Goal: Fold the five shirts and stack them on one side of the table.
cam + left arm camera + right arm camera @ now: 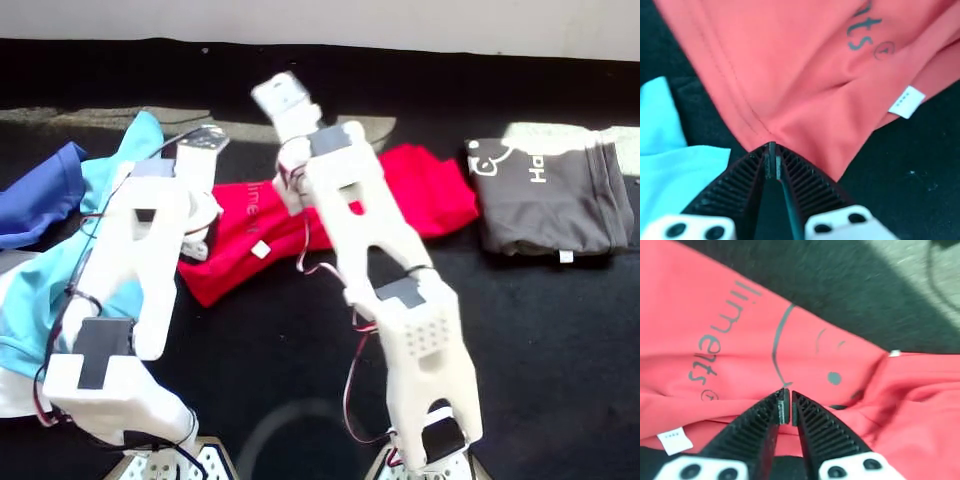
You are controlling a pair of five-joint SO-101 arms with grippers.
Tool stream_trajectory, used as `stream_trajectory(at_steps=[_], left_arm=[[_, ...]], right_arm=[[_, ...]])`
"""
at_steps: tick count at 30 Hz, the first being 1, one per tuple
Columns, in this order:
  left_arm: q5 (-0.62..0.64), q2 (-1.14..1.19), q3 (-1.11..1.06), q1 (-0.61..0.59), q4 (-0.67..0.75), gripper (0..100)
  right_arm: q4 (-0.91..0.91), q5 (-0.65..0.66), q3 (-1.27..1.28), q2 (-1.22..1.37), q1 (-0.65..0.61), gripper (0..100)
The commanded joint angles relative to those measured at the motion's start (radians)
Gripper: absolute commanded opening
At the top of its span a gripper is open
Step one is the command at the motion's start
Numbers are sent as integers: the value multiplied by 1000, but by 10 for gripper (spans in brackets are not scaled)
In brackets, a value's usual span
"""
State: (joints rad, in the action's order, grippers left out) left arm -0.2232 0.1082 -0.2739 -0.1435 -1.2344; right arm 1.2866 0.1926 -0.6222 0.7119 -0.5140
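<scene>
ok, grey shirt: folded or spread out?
Folded. The grey shirt lies as a compact rectangle with stacked layers showing along its edge.

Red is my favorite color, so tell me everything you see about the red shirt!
The red shirt is soft, wrinkly cloth with grey writing and a winking face printed on it, plus a small white tag at its edge. It lies bunched across the middle of the black table. The left hand is above one corner and the right hand is above its printed front.
</scene>
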Motion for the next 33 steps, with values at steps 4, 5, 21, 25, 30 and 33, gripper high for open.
stream_trajectory(at_steps=[4,5,21,25,30,33], left_arm=[[5,-51,5,-122,52,10],[9,-51,5,-128,64,10],[83,-50,5,-174,120,10],[83,-50,5,-197,115,10],[83,-50,5,-234,115,10],[83,-50,5,-254,115,10]], right_arm=[[65,-3,-39,5,-27,19],[93,-3,-39,4,-30,19],[344,-8,-117,-96,-56,5],[340,-8,-116,-65,-122,5],[341,-8,-116,-12,-179,5],[374,-6,-116,24,-180,5]])
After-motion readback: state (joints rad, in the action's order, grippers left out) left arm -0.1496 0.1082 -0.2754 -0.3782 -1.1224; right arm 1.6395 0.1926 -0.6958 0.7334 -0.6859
